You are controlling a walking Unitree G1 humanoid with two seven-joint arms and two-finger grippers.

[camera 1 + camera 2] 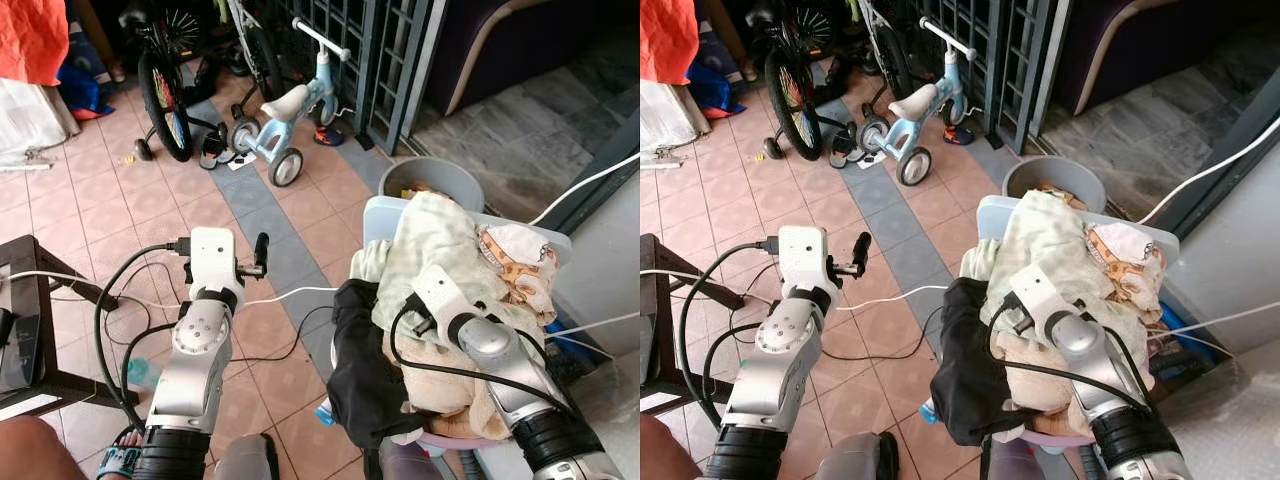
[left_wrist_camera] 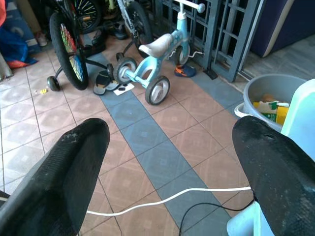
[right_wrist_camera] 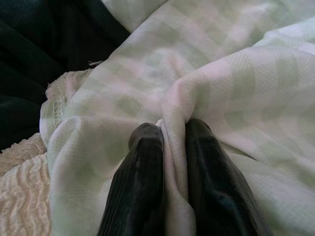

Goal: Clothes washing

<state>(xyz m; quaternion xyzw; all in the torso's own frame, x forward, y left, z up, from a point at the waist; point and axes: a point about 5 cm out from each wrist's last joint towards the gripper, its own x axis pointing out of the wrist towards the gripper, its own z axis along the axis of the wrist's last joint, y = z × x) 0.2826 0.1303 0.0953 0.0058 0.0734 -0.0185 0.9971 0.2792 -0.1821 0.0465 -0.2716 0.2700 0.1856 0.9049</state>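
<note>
From the head, you see a soft heap of clothes (image 1: 440, 300) piled in a pale basket (image 1: 375, 215), your right arm's end buried in it. Your left tool (image 1: 262, 252) hangs over the tiled floor (image 1: 130, 200). At the left wrist, its fingers (image 2: 64, 177) gape wide. At the right wrist, your right tool (image 3: 173, 147) pinches a fold of checked green cloth (image 3: 236, 73).

My right gripper (image 3: 173, 142) pinching fold of pale green checked cloth (image 3: 236, 88); ridge of cloth squeezed between both black fingers (image 3: 142, 182), fingers nearly together. Checked cloth spreads ahead of fingertips and to both sides. I see cream textured towel (image 3: 22, 187) beside one finger, partly under checked cloth. Black garment (image 3: 44, 44) beyond towel, touching cloth edge.
</note>
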